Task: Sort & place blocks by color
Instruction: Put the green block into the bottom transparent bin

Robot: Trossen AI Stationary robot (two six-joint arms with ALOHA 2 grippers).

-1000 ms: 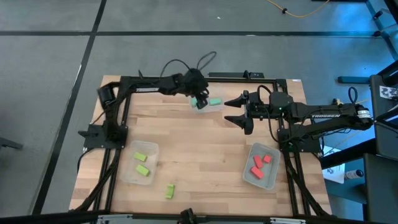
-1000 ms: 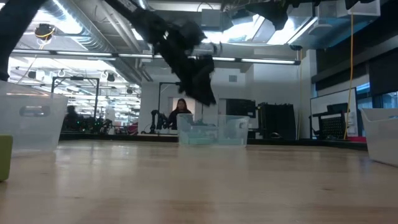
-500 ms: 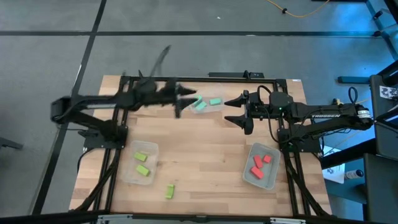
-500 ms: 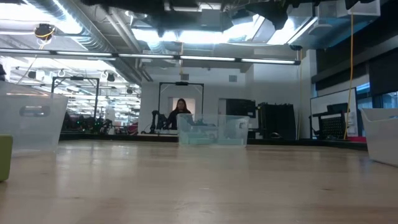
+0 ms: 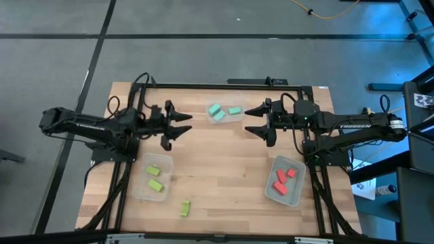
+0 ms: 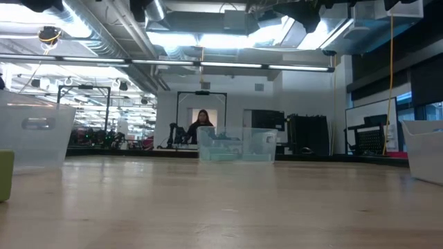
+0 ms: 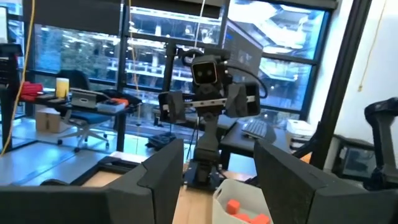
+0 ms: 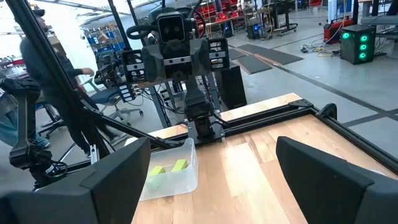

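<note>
- Table (image 5: 217, 152): pale wooden planks with a visible grain, edged by a dark metal frame; in the low view it runs as a smooth, faintly glossy plane toward the room
- Teal blocks (image 5: 215, 110): three small rectangular pieces in a clear bin (image 5: 224, 119) at the far middle of the table; the low view shows this bin as a see-through box with teal inside
- Lime blocks (image 5: 154, 177): two lying in a clear plastic bin (image 5: 140, 186) on the table's left side
- Loose lime block (image 5: 184, 208): alone on the bare wood near the front edge, apart from that bin; the low view catches only a yellow-green sliver at its border, which may be this piece
- Red-orange blocks (image 5: 283, 179): a small heap in a grey bin (image 5: 271, 192) on the right; the left wrist view shows them through the bin's open top
- Left gripper (image 5: 182, 126): dark, angular fingers spread apart, nothing between them, held over the table's left part, clear of all bins
- Right gripper (image 5: 254, 120): fingers likewise spread and empty, over the right part, just beside the teal bin
- Wrist views: each looks across at the opposite arm's base; the right one also shows the lime bin
- Room: grey floor, ceiling lights, glass walls, desks; a person (image 6: 201, 126) stands far behind the table
</note>
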